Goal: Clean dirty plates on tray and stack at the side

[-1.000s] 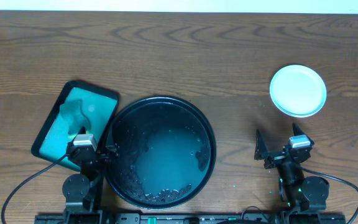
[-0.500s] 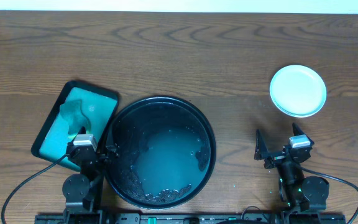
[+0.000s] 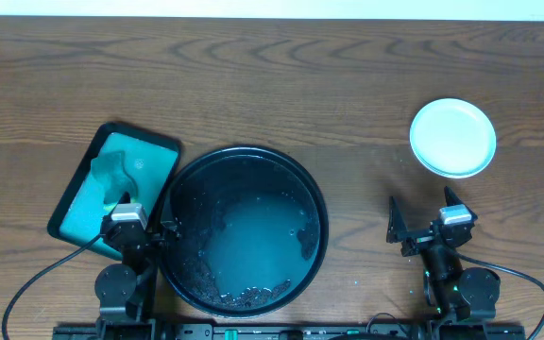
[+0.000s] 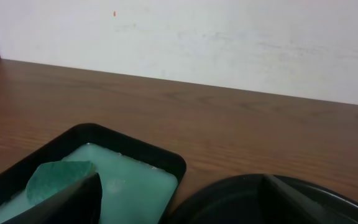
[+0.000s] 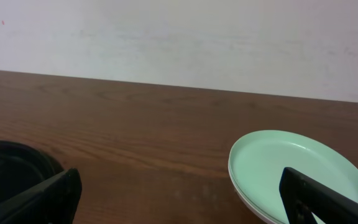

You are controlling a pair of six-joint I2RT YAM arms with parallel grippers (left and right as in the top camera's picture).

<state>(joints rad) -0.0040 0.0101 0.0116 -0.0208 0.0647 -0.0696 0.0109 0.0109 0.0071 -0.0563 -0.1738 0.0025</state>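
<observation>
Both sets of jaws gape wide, empty, flanking the tray [image 3: 244,149]

One table [image 3: 272,85] carries everything. There are two trays: one round black tray [image 3: 185,189] and one rectangular teal tray [image 3: 149,162]. One green sponge [image 3: 111,172] lies in the rectangular one. The plates [image 3: 452,138] form a single stack. From above it reads as one plate, while the right wrist view shows at least two rims, and the full number cannot be told. There are two arms, with one left gripper [image 4: 180,180] and one right gripper [image 5: 180,174], each with two fingers. Two cables [image 3: 36,281] trail from the grippers. The specks in the round tray are too many to count.
</observation>
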